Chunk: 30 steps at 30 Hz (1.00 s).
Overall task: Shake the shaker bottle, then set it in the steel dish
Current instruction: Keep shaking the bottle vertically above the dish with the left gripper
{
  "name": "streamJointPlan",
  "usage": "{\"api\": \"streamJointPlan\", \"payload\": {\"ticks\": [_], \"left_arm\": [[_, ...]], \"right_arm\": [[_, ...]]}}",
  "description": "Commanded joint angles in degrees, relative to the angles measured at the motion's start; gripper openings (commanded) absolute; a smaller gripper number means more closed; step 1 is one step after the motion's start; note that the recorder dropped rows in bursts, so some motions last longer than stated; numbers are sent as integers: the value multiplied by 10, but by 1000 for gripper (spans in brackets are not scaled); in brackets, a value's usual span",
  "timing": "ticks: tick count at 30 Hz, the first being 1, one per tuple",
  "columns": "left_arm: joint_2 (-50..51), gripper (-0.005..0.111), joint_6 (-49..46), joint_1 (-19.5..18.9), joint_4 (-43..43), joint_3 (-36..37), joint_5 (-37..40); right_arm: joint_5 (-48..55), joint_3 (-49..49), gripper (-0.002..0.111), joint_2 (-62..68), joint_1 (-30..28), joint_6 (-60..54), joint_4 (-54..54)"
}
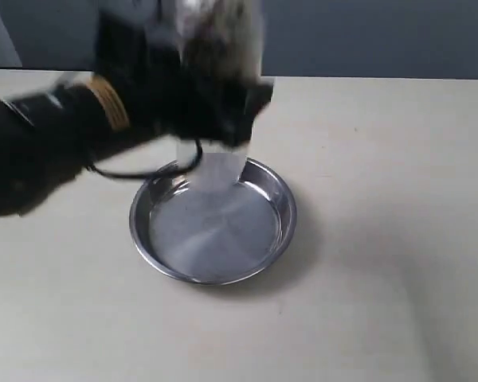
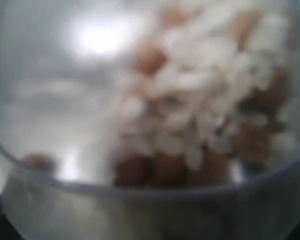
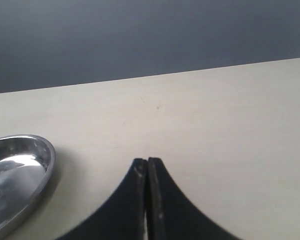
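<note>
The clear shaker bottle (image 1: 217, 95) hangs blurred in the air above the far rim of the steel dish (image 1: 213, 221), held by my left gripper (image 1: 215, 99), which is shut on it. Brown and white granules fill the bottle (image 2: 190, 100) in the left wrist view, which shows nothing else. The round shiny dish (image 3: 15, 172) lies flat on the table with nothing in it. My right gripper (image 3: 147, 162) is shut with nothing held, well above the table to the right of the dish; it does not show in the exterior view.
The pale table (image 1: 382, 239) stretches around the dish, with its far edge against a dark grey wall (image 1: 366, 32). My left arm (image 1: 40, 143) reaches in from the left, a black cable hanging over the dish's far rim.
</note>
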State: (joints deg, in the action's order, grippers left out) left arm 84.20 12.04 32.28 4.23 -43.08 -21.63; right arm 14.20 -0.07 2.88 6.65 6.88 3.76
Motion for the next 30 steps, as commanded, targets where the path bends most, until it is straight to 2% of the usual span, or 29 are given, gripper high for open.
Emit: {"api": "streamJointPlan", "payload": {"ticks": [1, 3, 4, 7, 9, 13, 17, 19, 22, 24, 25, 28, 29, 30], "left_arm": [[-22, 0, 60, 4, 42, -2, -81], [-69, 0, 59, 4, 94, -37, -133], [-84, 0, 48, 4, 96, -53, -127], [-90, 0, 21, -1, 58, -71, -33], [-49, 0, 21, -2, 54, -43, 31], [34, 0, 33, -1, 5, 12, -20], [-32, 0, 44, 3, 52, -28, -112], [-75, 0, 44, 3, 74, -61, -109], [-97, 0, 26, 3, 79, -83, -43], [-71, 0, 19, -3, 67, -59, 13], [-46, 0, 19, -8, 63, -36, 17], [29, 0, 46, -20, -5, 26, -24], [37, 0, 78, -20, -14, 33, -37], [32, 0, 122, -15, 13, 33, -47]], "right_arm": [[-8, 1, -1, 2, 2, -2, 0], [-8, 1, -1, 2, 2, -2, 0], [-8, 1, -1, 2, 2, -2, 0], [-7, 1, -1, 2, 2, -2, 0], [-7, 1, -1, 2, 2, -2, 0], [-7, 1, -1, 2, 2, -2, 0], [-7, 1, -1, 2, 2, -2, 0], [-7, 1, -1, 2, 2, -2, 0], [-7, 1, -1, 2, 2, -2, 0], [-7, 1, -1, 2, 2, -2, 0], [-7, 1, -1, 2, 2, -2, 0], [-7, 1, -1, 2, 2, -2, 0], [-7, 1, -1, 2, 2, -2, 0], [-7, 1, -1, 2, 2, -2, 0]]}}
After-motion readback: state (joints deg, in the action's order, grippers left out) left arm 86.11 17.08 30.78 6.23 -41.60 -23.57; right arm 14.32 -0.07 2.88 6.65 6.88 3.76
